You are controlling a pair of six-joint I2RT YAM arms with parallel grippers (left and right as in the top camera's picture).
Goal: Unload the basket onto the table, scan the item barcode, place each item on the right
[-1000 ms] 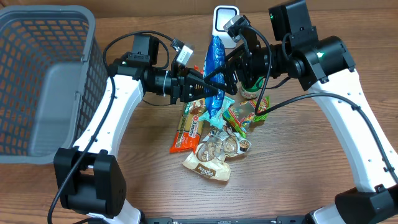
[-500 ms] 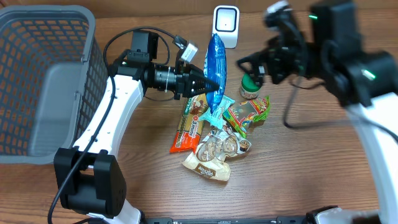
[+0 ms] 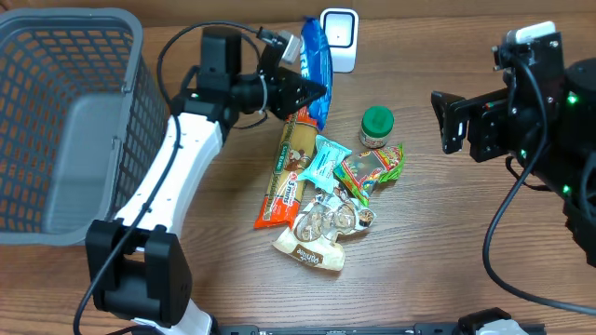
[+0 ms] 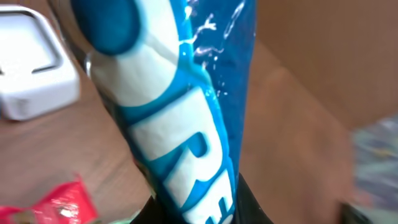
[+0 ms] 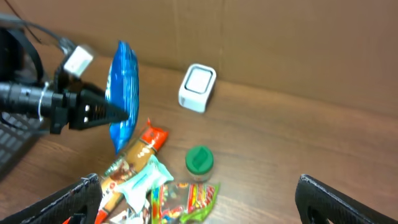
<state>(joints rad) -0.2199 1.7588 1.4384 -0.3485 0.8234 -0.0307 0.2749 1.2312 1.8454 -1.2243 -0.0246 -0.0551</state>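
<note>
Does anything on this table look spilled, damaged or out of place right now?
Nothing looks spilled or torn. The only untidy spot is the heap of snack packets in the middle, overlapping at odd angles. The blue snack packet is in the air, held by the left gripper near the white box scanner.

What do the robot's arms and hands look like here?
The left arm has white shells between black joints. The right arm looks mostly black, with small green lights. Loose black cables loop along both. The left hand and the right hand have black fingers.
</note>
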